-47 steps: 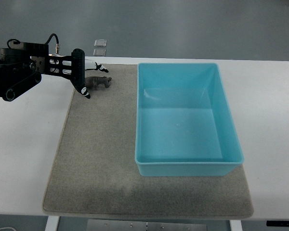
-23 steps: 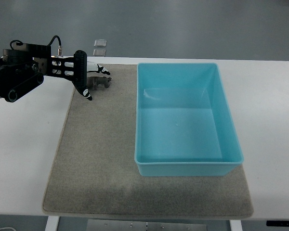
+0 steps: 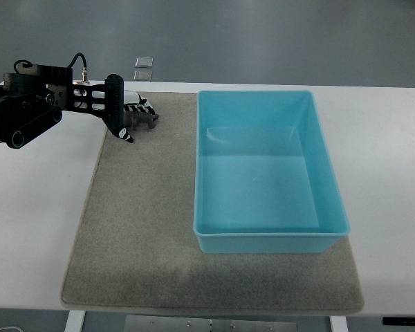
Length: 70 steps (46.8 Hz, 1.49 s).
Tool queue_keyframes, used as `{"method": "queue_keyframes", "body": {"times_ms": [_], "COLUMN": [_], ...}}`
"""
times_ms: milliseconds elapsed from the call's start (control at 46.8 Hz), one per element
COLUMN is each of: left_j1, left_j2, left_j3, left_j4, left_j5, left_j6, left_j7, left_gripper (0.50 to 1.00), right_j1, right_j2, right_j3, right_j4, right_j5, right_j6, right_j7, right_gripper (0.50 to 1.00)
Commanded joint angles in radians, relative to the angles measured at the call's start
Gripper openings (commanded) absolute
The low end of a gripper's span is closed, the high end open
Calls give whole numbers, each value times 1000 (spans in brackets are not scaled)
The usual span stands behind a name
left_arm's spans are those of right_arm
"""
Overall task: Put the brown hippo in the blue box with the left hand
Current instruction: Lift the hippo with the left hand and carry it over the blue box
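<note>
The small brown hippo (image 3: 144,120) stands on the grey mat (image 3: 145,221) near its far left corner. My left hand (image 3: 128,116) reaches in from the left edge and is on the hippo: its white fingers (image 3: 135,107) curl over the back, and the black thumb (image 3: 117,119) presses on the near side. The hippo's left half is hidden by the hand, and it still rests on the mat. The blue box (image 3: 328,173), open and empty, sits on the mat's right part, a short way right of the hippo. The right arm does not show.
The mat lies on a white table (image 3: 34,221). Two small clear squares (image 3: 143,68) lie beyond the table's far edge, behind the hand. The box's left wall rises just right of the hippo.
The fingers, spread above the hippo a second ago, have come down and curled over its back. The hippo has barely shifted. The arm has held its place.
</note>
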Motion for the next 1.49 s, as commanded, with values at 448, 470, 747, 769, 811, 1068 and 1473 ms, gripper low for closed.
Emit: {"method": "queue_keyframes", "body": {"times_ms": [448,470,747,769,811,1068,1473], "left_j1": [-12,-12,-13,-13,-15,-53,-108], "left_j2": [0,0,-1,-1,-3,-44,-89], "left_j3": [-1,-1,-3,-4,-4,-24,-122], "left_j4": [-3,-3,-6,-6,-7,-9,-32], "left_j5": [1,1,1,1,-2,-28,-28], "left_j6": [13,13,18,18,19,59,78], "left_j7": [15,15,15,15,15,13,12], "left_gripper": [500,500,500,500,500,500,500], "right_j1": [0,0,0,0,0,0,0], "right_j2": [0,0,0,0,0,0,0], "right_j3": [0,0,0,0,0,0,0], "right_j4": [0,0,0,0,0,1,0], "right_j5": [0,0,0,0,0,0,0], "right_j6": [0,0,0,0,0,0,0], "right_j7": [0,0,0,0,0,0,0], "right_gripper": [936,936,936,936,936,936,936]}}
